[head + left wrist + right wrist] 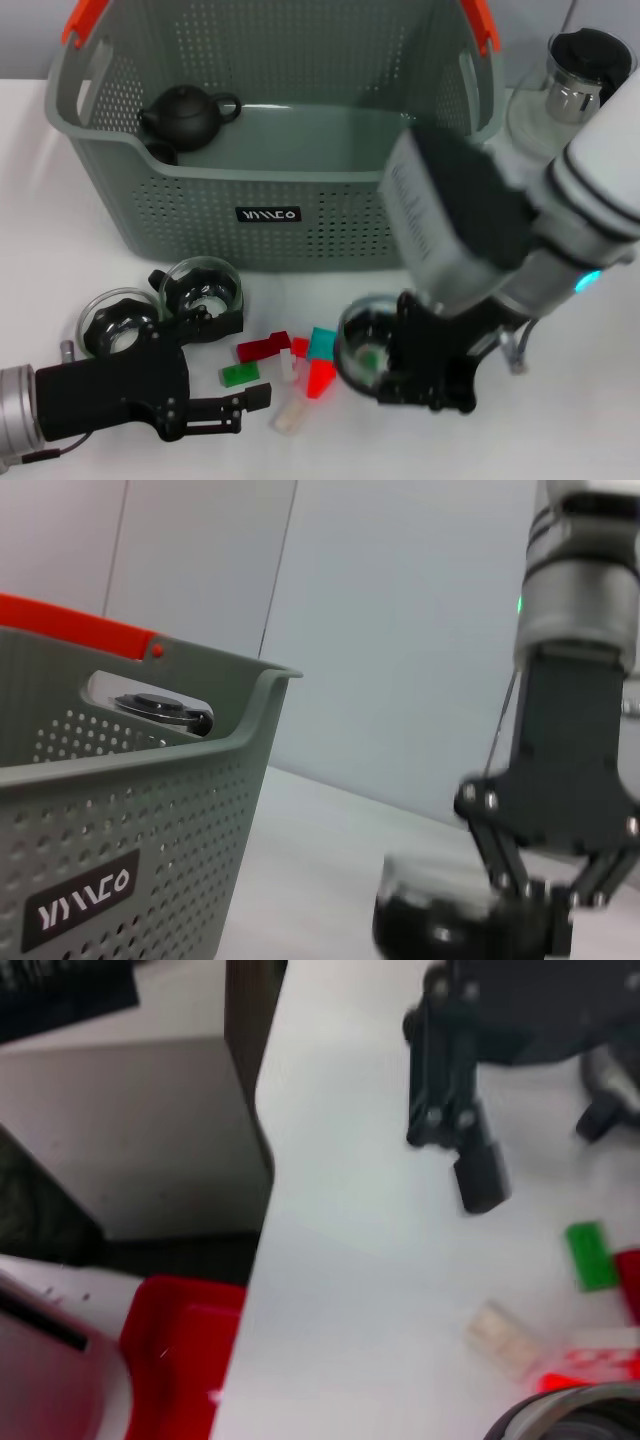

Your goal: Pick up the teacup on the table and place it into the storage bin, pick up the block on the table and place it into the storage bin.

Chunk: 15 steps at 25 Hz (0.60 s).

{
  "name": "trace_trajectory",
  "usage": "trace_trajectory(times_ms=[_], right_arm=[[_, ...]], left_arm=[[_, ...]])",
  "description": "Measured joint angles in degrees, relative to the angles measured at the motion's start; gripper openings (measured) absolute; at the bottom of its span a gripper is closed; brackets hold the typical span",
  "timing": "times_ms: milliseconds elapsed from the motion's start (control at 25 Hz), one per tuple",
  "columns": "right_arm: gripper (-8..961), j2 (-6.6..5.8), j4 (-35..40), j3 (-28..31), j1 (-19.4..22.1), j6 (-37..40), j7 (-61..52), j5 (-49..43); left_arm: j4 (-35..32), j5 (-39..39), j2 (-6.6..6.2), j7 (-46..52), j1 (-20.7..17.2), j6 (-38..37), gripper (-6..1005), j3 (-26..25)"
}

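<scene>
Head view shows the large grey-green perforated plastic storage bin (pixel 300 215) at the far side of the white table (pixel 560 430), with orange handle ends at its far corners. A small black label (pixel 268 214) on its near wall carries white stylised lettering that I cannot read with certainty. Inside the bin, at its left end, sits a small dark, matt round teapot (pixel 188 114) with lid, spout and loop handle.

Near the bin's left front corner stand two clear glass teacups side by side (pixel 203 292) (pixel 118 322), each round with a dark base. The left gripper (pixel 245 408), black and angular, lies low over the near left of the table just beside them, its jaws apart with nothing between.

At centre, a scatter of small plastic blocks lies on the table: a dark red block (pixel 263 348), a green block (pixel 238 374), a teal block (pixel 322 342), a bright red wedge (pixel 319 379) and a pale translucent block (pixel 289 417).

Right of these, the right gripper (pixel 385 362) holds a third clear glass teacup (pixel 362 350) up off the table. The left wrist view shows its black fingers (pixel 500 865) at the cup's rim.

At the far right stands a clear glass pot with a black lid (pixel 578 75).
</scene>
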<state>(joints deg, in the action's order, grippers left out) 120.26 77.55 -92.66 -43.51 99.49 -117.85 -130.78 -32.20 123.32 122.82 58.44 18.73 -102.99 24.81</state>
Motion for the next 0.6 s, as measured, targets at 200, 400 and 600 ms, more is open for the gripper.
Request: trace_trajectory(times_ms=[200,400,600], right_arm=[[64,-0.01,6.49,7.25,-0.60,4.37,-1.04,0.34],[64,0.02,12.33,13.30,-1.75,4.65,-1.00,3.07],[61,0.00,13.99,21.87,-4.32,1.27,-1.01,5.58]], left_arm=[[-0.13,0.00,-0.10,-0.08,0.20,0.17,934,-0.21],[-0.15,-0.09,-0.19,-0.08,0.39,-0.03,934,-0.54],[-0.14,-0.24,-0.22,-0.08,0.56,-0.03,934,-0.56]])
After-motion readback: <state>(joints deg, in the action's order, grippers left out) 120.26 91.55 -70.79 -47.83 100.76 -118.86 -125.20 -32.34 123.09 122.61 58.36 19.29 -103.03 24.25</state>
